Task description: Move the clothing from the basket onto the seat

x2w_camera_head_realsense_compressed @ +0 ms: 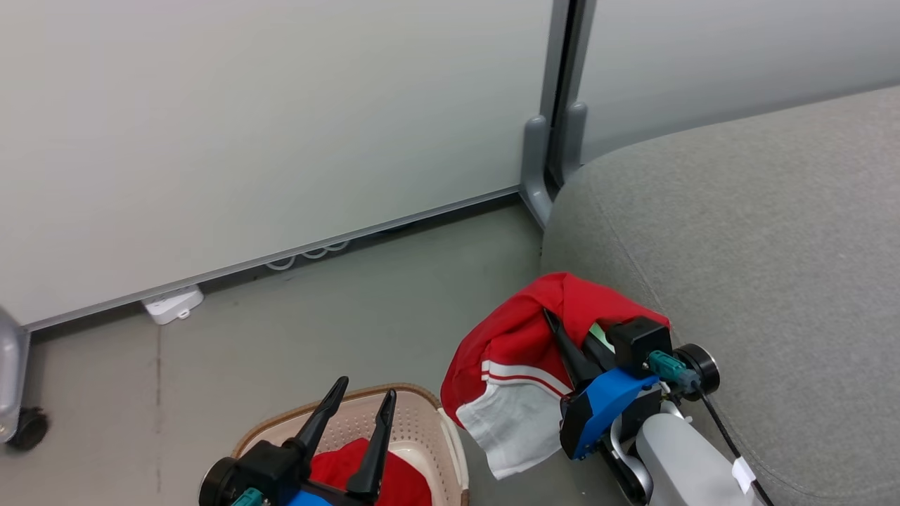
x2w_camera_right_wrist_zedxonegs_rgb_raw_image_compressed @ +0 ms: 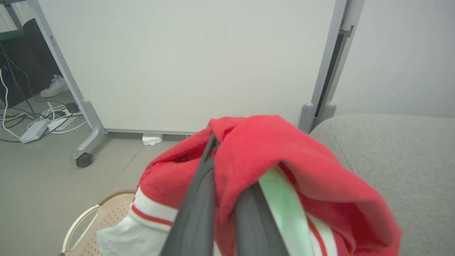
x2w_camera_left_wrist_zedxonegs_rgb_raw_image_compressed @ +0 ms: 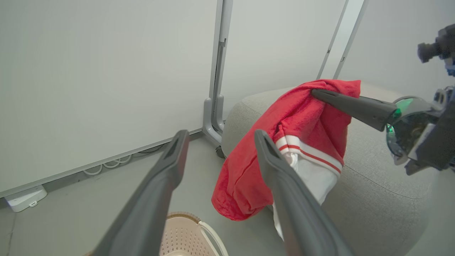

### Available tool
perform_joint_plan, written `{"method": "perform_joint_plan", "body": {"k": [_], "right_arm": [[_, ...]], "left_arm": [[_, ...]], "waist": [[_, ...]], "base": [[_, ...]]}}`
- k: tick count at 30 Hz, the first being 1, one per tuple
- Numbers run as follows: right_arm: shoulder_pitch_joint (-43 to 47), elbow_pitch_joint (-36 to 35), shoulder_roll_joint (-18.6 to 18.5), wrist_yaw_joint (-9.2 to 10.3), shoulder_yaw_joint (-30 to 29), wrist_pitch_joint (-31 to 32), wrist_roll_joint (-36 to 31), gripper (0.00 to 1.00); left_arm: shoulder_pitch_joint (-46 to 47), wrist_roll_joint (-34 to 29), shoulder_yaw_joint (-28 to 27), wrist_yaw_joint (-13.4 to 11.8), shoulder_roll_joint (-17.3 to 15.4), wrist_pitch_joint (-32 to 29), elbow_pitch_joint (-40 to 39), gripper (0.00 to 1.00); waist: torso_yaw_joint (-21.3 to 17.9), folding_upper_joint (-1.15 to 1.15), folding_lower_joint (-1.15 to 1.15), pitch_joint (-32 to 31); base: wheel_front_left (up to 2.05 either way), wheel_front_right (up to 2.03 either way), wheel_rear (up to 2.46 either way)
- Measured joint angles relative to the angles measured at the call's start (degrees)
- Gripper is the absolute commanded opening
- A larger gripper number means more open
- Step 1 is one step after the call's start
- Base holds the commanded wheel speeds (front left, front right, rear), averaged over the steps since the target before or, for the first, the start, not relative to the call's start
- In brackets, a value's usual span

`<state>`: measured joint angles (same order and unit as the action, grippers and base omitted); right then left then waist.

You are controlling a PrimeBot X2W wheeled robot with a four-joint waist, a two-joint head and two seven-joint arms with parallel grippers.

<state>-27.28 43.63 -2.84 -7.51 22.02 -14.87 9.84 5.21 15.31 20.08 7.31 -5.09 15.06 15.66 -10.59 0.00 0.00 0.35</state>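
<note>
Beside the rounded left edge of the grey woven seat (x2w_camera_head_realsense_compressed: 759, 232), we see the right gripper (x2w_camera_head_realsense_compressed: 555, 327) with its two dark fingers pressed together on a fold of a red garment (x2w_camera_head_realsense_compressed: 513, 337). The cloth drapes over the fingers and hangs down from them, showing a white hem panel and a white band with a thin red stripe. Its lower edge hangs free above the grey floor (x2w_camera_head_realsense_compressed: 316, 330), between the seat and the basket (x2w_camera_head_realsense_compressed: 422, 414); we cannot tell whether the cloth touches the seat's side. From the right wrist view the same garment (x2w_camera_right_wrist_zedxonegs_rgb_raw_image_compressed: 284, 156) is heaped over the gripper's own fingers (x2w_camera_right_wrist_zedxonegs_rgb_raw_image_compressed: 197, 202), with the seat (x2w_camera_right_wrist_zedxonegs_rgb_raw_image_compressed: 398, 160) just to its right and the basket (x2w_camera_right_wrist_zedxonegs_rgb_raw_image_compressed: 113, 213) at lower left.

At the lower left of the head view, the left gripper (x2w_camera_head_realsense_compressed: 365, 388) hovers over the basket with its fingers spread wide and nothing between them. The basket is cream perforated plastic with a brown woven-look rim, and a second red garment (x2w_camera_head_realsense_compressed: 404, 485) lies inside it, under that gripper. The left wrist view looks between the spread fingers (x2w_camera_left_wrist_zedxonegs_rgb_raw_image_compressed: 167, 170) toward the held garment (x2w_camera_left_wrist_zedxonegs_rgb_raw_image_compressed: 302, 121) and the right gripper's finger (x2w_camera_left_wrist_zedxonegs_rgb_raw_image_compressed: 355, 105) pinching its top.

Behind everything stands a pale partition panel (x2w_camera_head_realsense_compressed: 246, 140) on a grey frame, with a small white box (x2w_camera_head_realsense_compressed: 172, 303) on the floor at its foot.
</note>
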Motion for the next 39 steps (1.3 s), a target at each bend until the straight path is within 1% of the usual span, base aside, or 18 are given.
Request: {"method": "perform_joint_plan", "body": {"k": [13,17,20,25,33,37,39], "right_arm": [[-0.18,0.16,-0.01,0.0,0.26,-0.02,0.02,0.0],[-0.31,0.18,-0.01,0.0,0.51,-0.02,0.3,0.0],[-0.29,0.2,-0.02,0.0,0.51,-0.02,0.36,0.0],[-0.22,0.2,-0.01,0.0,0.36,-0.03,0.62,0.0],[0.16,0.14,-0.01,0.0,-0.99,-0.11,0.79,0.0],[-0.4,0.43,-0.01,0.0,-2.83,-0.12,0.79,0.0],[-1.94,0.92,-0.02,0.0,-4.74,-0.12,0.33,0.0]], "left_arm": [[0.58,0.16,0.76,0.01,-0.27,-0.01,-0.09,1.0],[0.64,0.18,0.96,0.01,-0.37,0.0,-0.05,1.0],[0.77,0.18,1.07,0.01,-0.44,-0.01,-0.03,1.0],[0.87,0.2,1.59,0.01,-0.83,0.0,0.14,1.0],[1.5,0.38,2.56,0.01,-1.59,-0.01,0.52,1.0],[1.88,0.42,2.82,0.01,-1.72,0.0,0.32,1.0],[2.29,0.29,3.04,0.01,-1.89,0.0,0.09,1.0]], "waist": [[-11.7,0.0,0.0,0.82],[-14.55,0.0,0.0,1.04],[-15.95,0.0,0.0,1.2],[-16.52,0.0,0.0,1.33],[-15.01,0.0,0.0,1.71],[-14.05,0.0,0.0,2.52],[-13.62,0.0,0.0,3.33]], "base": [[0.0,0.0,0.0],[0.0,0.0,0.0],[0.0,0.0,0.0],[0.0,0.0,0.0],[0.0,0.0,0.0],[0.0,0.0,0.0],[0.0,0.0,0.0]]}}
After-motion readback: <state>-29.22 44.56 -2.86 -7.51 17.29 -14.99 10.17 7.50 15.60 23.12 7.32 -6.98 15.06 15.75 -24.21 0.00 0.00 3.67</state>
